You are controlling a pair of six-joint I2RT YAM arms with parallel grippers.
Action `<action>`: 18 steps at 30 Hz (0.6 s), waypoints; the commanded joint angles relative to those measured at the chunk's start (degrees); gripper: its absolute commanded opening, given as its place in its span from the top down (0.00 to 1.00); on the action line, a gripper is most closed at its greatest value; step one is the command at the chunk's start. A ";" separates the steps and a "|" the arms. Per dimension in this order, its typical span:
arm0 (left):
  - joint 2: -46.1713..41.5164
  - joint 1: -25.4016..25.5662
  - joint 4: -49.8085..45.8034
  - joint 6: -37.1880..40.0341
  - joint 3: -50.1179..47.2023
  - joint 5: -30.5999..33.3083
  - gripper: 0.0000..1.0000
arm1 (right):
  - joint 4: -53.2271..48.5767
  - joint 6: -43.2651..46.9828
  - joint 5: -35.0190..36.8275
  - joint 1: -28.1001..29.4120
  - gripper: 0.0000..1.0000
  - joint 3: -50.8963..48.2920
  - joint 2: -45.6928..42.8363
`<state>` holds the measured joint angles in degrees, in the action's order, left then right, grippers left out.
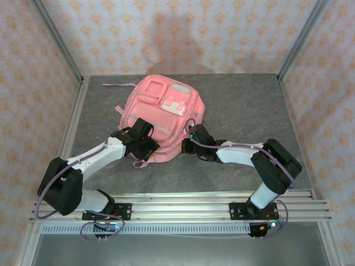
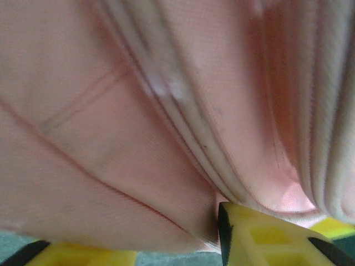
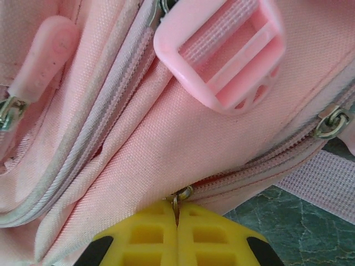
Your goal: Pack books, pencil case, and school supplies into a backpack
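Mid-table, pink backpack [image 1: 161, 111] lying flat: likely soft, limp fabric, best taken by zipper pull [image 3: 182, 193] or seam fold; right gripper [image 3: 178, 209] pinched shut on that zipper pull, left gripper [image 2: 166, 244] astride a fold, grip unclear.

table [image 1: 249, 105]: grey, marbled | walls [image 1: 183, 33]: peach, patterned | rail [image 1: 183, 204]: silver, near edge
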<state>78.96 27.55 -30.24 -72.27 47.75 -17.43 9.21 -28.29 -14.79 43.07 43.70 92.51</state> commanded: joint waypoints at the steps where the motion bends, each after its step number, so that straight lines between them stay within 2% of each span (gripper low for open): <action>1: 0.98 -1.82 -1.39 0.14 0.80 4.22 0.69 | -0.03 1.53 1.43 -0.27 1.00 0.55 -1.09; 6: -0.24 -4.15 -2.92 1.75 0.75 4.99 0.92 | -0.97 2.67 1.98 -0.31 1.00 0.51 -1.31; 9: -0.84 -4.87 -3.54 2.69 0.56 4.78 1.00 | -2.20 3.99 3.53 -0.33 1.00 0.60 -1.25; 13: -1.21 -5.27 -3.86 3.25 -0.03 4.47 1.00 | -4.11 4.75 5.72 -1.41 1.00 1.20 -0.46; 18: -1.66 -6.19 -3.82 3.71 -0.77 3.99 1.00 | -4.81 4.23 5.12 -5.00 1.00 2.53 1.93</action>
<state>78.76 22.92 -30.70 -70.00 47.81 -17.50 6.57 -24.80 -13.28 40.45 44.18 92.73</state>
